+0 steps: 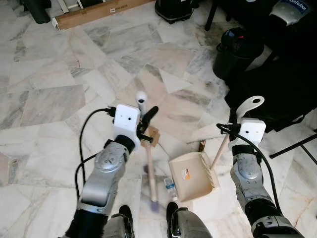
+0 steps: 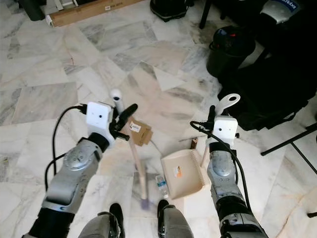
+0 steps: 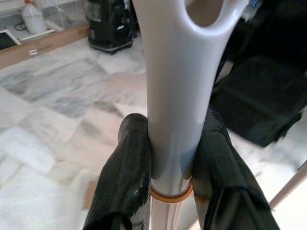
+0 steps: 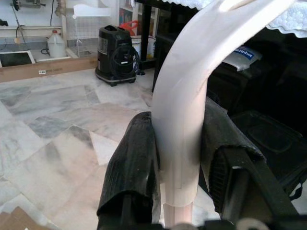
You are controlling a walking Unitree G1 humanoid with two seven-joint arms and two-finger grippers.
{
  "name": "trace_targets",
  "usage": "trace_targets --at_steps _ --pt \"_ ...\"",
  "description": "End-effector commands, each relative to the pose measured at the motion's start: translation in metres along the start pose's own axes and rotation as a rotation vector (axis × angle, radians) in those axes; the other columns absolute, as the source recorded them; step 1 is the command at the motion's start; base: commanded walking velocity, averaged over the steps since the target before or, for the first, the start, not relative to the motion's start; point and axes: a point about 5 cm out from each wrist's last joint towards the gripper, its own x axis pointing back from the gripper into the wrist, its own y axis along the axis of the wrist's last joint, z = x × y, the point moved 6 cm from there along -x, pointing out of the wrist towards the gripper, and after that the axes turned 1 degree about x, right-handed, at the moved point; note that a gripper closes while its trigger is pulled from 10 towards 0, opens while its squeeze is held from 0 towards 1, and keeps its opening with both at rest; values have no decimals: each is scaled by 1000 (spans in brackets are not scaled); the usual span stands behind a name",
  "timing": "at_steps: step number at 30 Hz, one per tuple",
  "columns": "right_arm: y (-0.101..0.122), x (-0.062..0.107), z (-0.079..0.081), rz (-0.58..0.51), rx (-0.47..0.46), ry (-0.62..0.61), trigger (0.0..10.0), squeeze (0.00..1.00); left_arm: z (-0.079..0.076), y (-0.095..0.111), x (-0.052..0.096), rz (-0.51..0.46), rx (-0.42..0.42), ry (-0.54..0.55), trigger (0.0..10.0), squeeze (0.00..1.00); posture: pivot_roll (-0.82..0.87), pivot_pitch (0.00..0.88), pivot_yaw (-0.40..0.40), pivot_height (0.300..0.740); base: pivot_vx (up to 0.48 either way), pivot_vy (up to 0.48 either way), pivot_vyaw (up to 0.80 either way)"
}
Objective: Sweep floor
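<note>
- On the marble floor (image 1: 44, 99), in the left eye view, a broom (image 1: 148, 163) is held upright by the left gripper (image 1: 144, 119), whose 2 black fingers are clamped around its white handle top; the wooden shaft runs down to a blurred head near the robot's feet.
- A piece of cardboard (image 1: 153, 135) lies just beside the shaft, and a small plastic bottle (image 1: 170, 187) lies touching the left edge of the beige dustpan (image 1: 190, 176).
- The dustpan rests on the floor, and its long handle is gripped near the looped white end by the right gripper (image 1: 237, 119).
- In the right eye view, a black bin (image 2: 229, 47) and a long cardboard box (image 2: 86, 12) are seen farther off, well apart from each other.
- In the left wrist view, the fingers (image 3: 127, 177) are seen pressed against both sides of the white broom handle, just above an orange ring.
- In the right wrist view, the fingers (image 4: 132, 172) are closed on the cream dustpan handle; a black vacuum cleaner (image 4: 115, 55) stands behind on the floor.
</note>
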Motion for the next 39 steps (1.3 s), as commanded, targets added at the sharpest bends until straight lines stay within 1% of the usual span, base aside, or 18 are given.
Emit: trace_targets --at_steps 1,4,5,7,10,11,14,16,18,22,26,29,33,37,39 --pt "-44 22 -5 179 20 -1 10000 0 -4 -11 5 52 7 -22 10000 0 -70 372 -45 740 0 0 0" --pt "-43 21 -4 179 17 4 10000 0 -10 -17 7 90 6 -57 10000 0 -72 369 -46 740 0 0 0" --pt "-43 21 -1 178 21 29 10000 0 -17 -22 8 127 4 -90 10000 0 -70 366 -46 740 0 0 0" --pt "-43 21 2 180 27 50 10000 0 -21 -24 8 142 -1 -108 10000 0 -70 365 -44 740 0 0 0" --pt "-47 24 7 195 32 79 10000 0 -32 -29 8 170 15 -145 10000 0 -69 365 -45 740 0 0 0" --pt "-47 24 7 196 30 78 10000 0 -34 -30 7 172 21 -150 10000 0 -69 365 -45 740 0 0 0" --pt "-48 25 7 196 25 77 10000 0 -43 -33 4 177 78 -153 10000 0 -72 372 -45 740 0 0 0" --pt "-48 26 8 198 20 84 10000 0 -45 -33 3 180 93 -152 10000 0 -73 374 -44 740 0 0 0" --pt "-48 27 9 201 12 93 10000 0 -49 -32 0 181 153 -142 10000 0 -78 378 -46 740 0 0 0" --pt "-48 28 8 199 8 92 10000 0 -51 -33 -2 181 153 -139 10000 0 -85 383 -45 740 0 0 0" --pt "-46 31 9 188 -4 107 10000 0 -52 -31 -6 164 165 -116 10000 0 -104 395 -49 740 0 0 0" --pt "-42 35 13 173 -19 125 10000 0 -58 -24 -9 126 187 -119 10000 0 -117 405 -50 740 0 0 0" --pt "-43 36 12 174 -21 125 10000 0 -65 -16 -11 84 230 -132 10000 0 -120 409 -50 740 0 0 0" --pt "-42 35 11 173 -21 125 10000 0 -63 -7 -13 33 267 -110 10000 0 -123 410 -52 740 0 0 0" --pt "-42 35 11 173 -21 125 10000 0 -63 -7 -13 33 267 -110 10000 0 -123 410 -52 740 0 0 0"
